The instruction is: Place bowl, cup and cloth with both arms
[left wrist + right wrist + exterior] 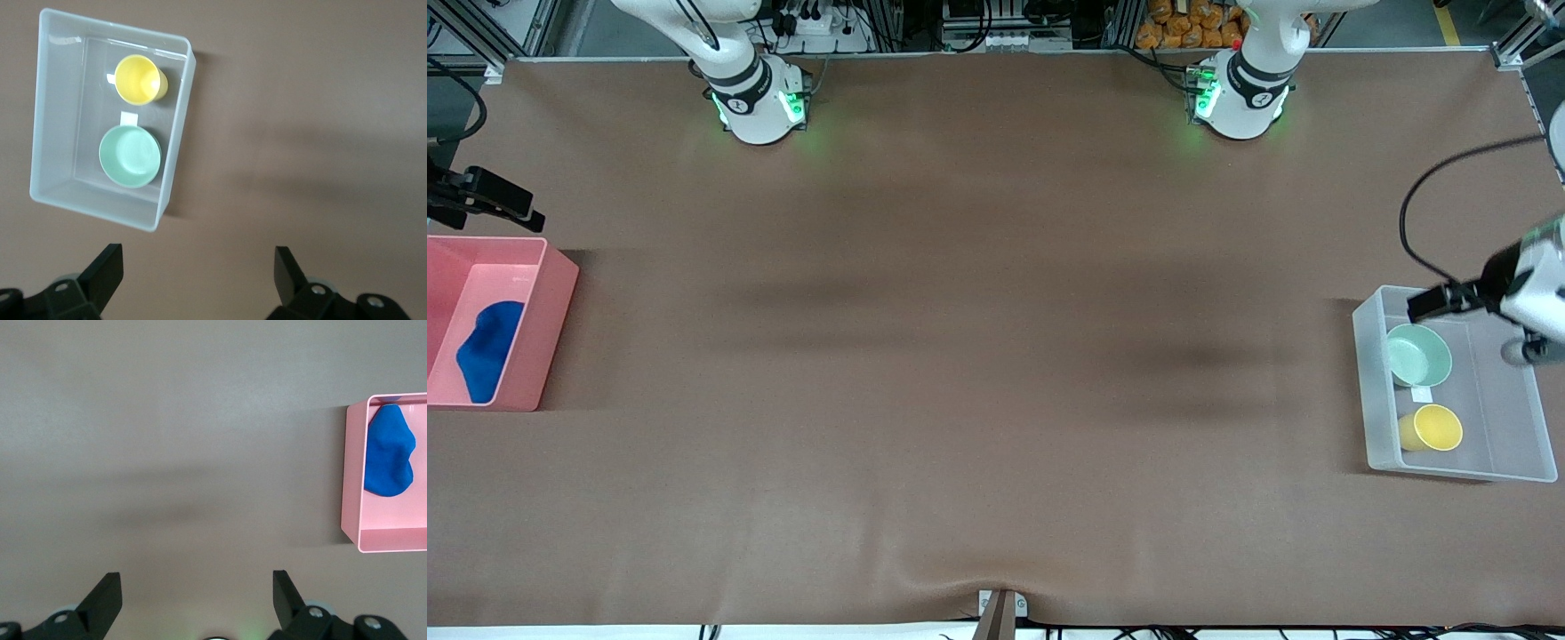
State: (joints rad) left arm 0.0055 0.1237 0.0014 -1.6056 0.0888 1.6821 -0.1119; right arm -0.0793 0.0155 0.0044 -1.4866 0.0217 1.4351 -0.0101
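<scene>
The mint-green bowl (1418, 355) and the yellow cup (1436, 428) stand upright side by side in a clear plastic bin (1375, 391) at the left arm's end of the table, the cup nearer the front camera. Both show in the left wrist view, the bowl (130, 157) and the cup (139, 80). The blue cloth (487, 349) lies crumpled in a pink bin (553, 338) at the right arm's end and shows in the right wrist view (388, 450). My left gripper (198, 257) is open and empty, high up beside the clear bin (57, 120). My right gripper (197, 581) is open and empty, high over bare table beside the pink bin (352, 480).
A brown mat (996, 356) covers the whole table. The two arm bases (760, 102) (1240, 98) stand along the table's edge farthest from the front camera. A black cable (1414, 204) loops off the left arm above the clear bin.
</scene>
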